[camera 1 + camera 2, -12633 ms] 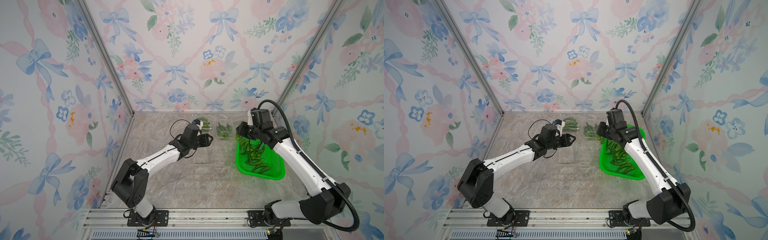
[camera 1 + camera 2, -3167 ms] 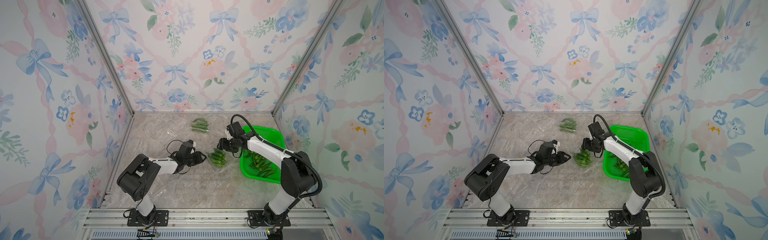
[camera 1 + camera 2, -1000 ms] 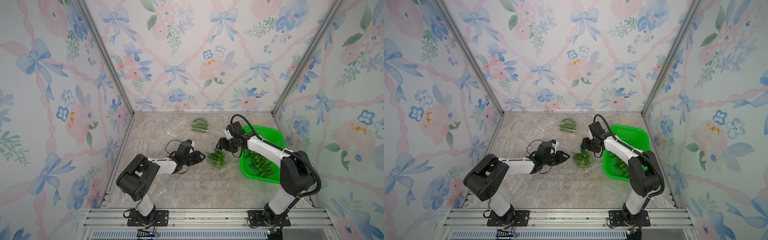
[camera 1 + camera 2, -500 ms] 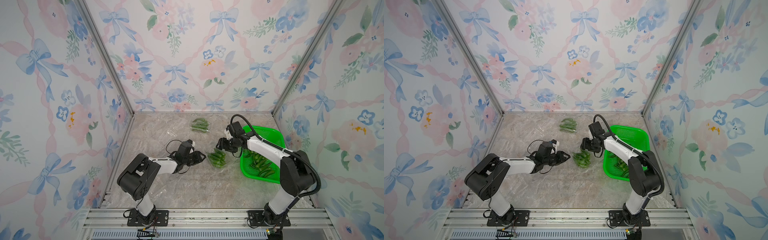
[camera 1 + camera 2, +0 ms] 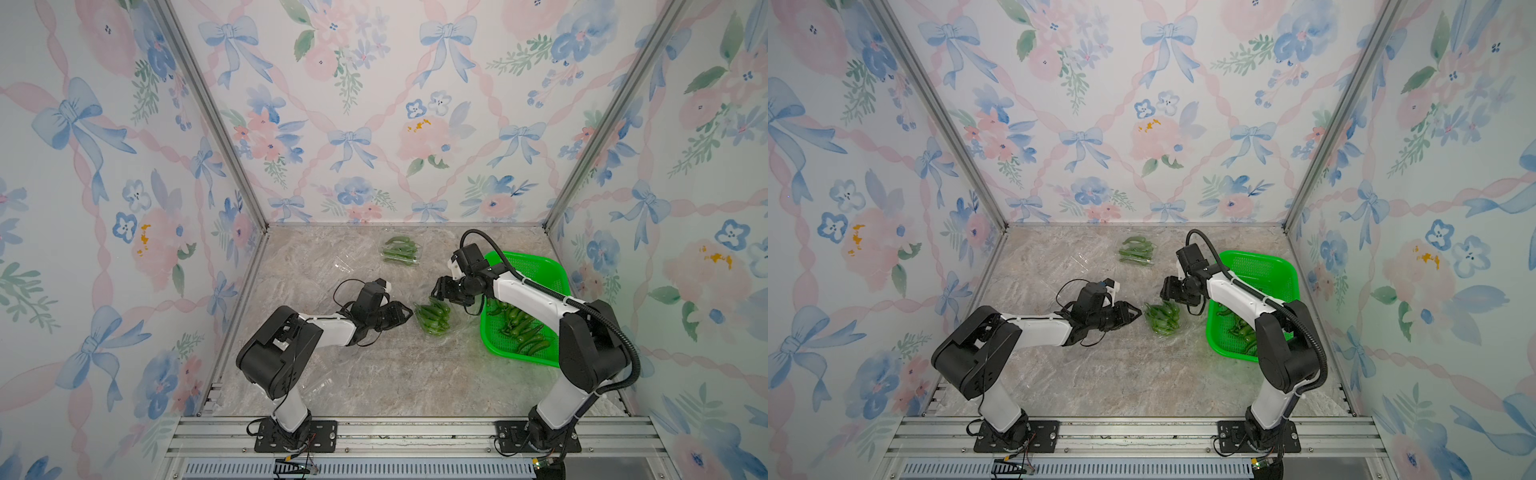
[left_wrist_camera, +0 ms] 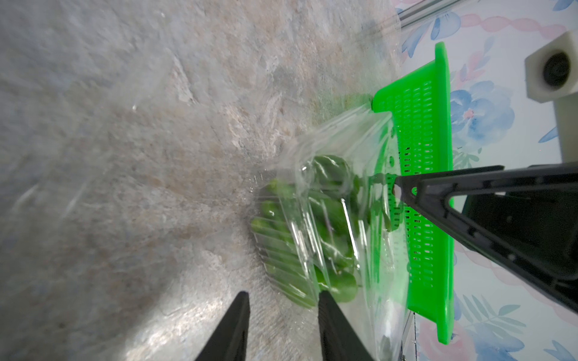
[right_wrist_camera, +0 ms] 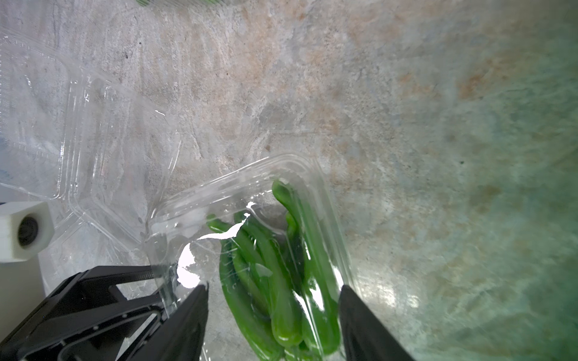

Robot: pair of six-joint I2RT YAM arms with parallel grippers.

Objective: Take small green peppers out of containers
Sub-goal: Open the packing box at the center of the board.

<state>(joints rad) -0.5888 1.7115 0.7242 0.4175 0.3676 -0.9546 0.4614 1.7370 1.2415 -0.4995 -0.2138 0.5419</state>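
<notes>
Two tools meet at one clear container [image 7: 250,175] of peppers [image 7: 278,312] lying mid-worktop [image 5: 374,374], just beside the green basket [image 5: 540,266]. On the near side the left tool [image 6: 283,295] lies low, jaws parted with nothing between them, tips just short of the container. From the far side the right tool [image 7: 273,287] straddles it, jaws wide; whether they squeeze it I cannot tell. More peppers lie in the basket, and a second container [image 5: 400,250], full, sits near the back wall.
</notes>
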